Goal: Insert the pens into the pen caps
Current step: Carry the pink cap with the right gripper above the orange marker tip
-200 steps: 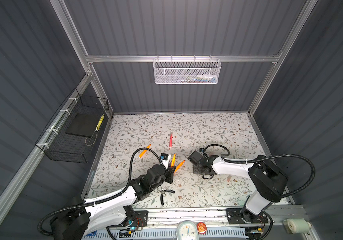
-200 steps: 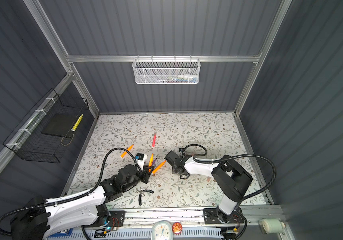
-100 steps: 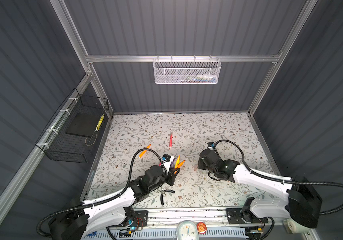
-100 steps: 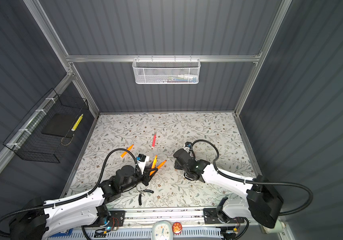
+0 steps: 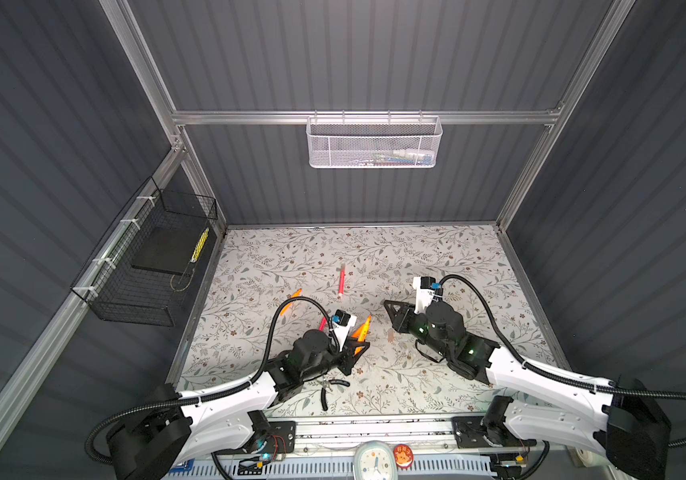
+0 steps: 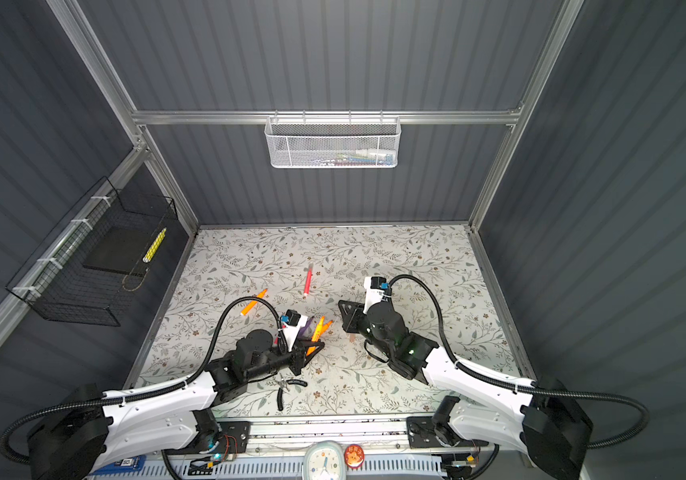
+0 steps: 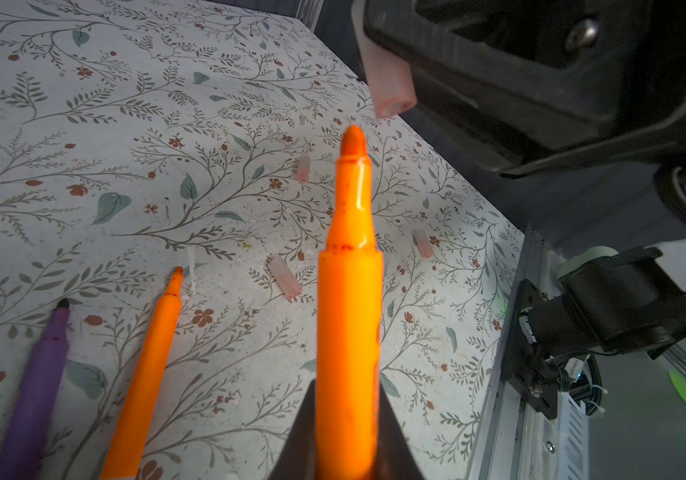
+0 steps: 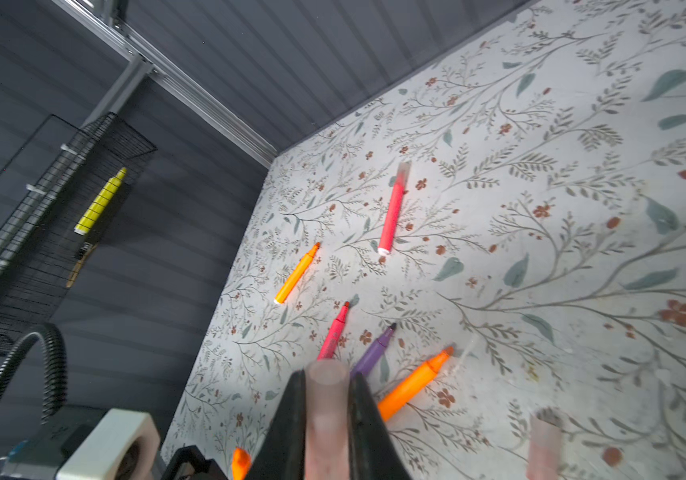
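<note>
A: Stage reached?
B: The left gripper (image 7: pixel 347 415) is clamped on an orange pen (image 7: pixel 349 291), tip just short of the pen cap (image 8: pixel 326 424) pinched in the right gripper (image 8: pixel 328 376). Beyond the fingers: one red pen (image 8: pixel 391 212) capped, four uncapped pens (image 8: pixel 374 347), loose caps (image 7: pixel 285 276).
A: Containers?
B: Wire basket (image 5: pixel 133 299): yellow marker (image 5: pixel 200 245), black slab (image 5: pixel 162 249) (white basket's (image 5: pixel 374 145) contents unclear).

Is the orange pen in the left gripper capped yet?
Uncapped: the tip of the orange pen is bare, and the pale-pink cap in the right gripper sits beyond it, a gap between.
</note>
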Robot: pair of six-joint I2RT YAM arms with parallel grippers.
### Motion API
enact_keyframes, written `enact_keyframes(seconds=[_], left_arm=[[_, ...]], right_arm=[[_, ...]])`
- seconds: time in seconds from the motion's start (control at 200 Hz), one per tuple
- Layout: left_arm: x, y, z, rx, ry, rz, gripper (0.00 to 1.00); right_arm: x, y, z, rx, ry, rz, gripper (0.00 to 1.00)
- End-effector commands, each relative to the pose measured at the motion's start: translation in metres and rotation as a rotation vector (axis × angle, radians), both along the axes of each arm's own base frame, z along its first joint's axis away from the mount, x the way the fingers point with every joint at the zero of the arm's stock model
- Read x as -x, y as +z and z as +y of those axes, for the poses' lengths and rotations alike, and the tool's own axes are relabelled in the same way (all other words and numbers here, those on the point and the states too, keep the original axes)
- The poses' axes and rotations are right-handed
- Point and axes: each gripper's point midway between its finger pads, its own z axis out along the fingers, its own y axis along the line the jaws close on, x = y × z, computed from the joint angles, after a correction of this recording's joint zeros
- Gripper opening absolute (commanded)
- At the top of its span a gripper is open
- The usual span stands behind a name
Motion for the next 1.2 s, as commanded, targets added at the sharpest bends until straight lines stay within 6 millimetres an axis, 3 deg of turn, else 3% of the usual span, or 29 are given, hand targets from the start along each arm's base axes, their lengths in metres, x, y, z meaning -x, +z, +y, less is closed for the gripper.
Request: enact_keyframes(seconds=[0.0, 0.265, 0.98, 1.195], left_arm=[[-0.001, 0.010, -0.004, 0.044, -0.004, -0.009, 0.00], [-0.005, 0.007, -0.005, 0.058, 0.019, 0.009, 0.00], [-0.004, 0.007, -0.005, 0.064, 0.017, 0.010, 0.00], [-0.004, 0.007, -0.006, 0.065, 0.012, 0.010, 0.00]], right_arm=[[0.002, 0.018, 0.015, -0.105, 0.046, -0.066, 0.00], [0.009, 0.015, 0.029, -0.136, 0.070, -0.084, 0.00], [0.007, 0.012, 0.037, -0.112, 0.055, -0.085, 0.00], [0.003, 0.016, 0.030, -0.103, 0.018, -0.104, 0.00]])
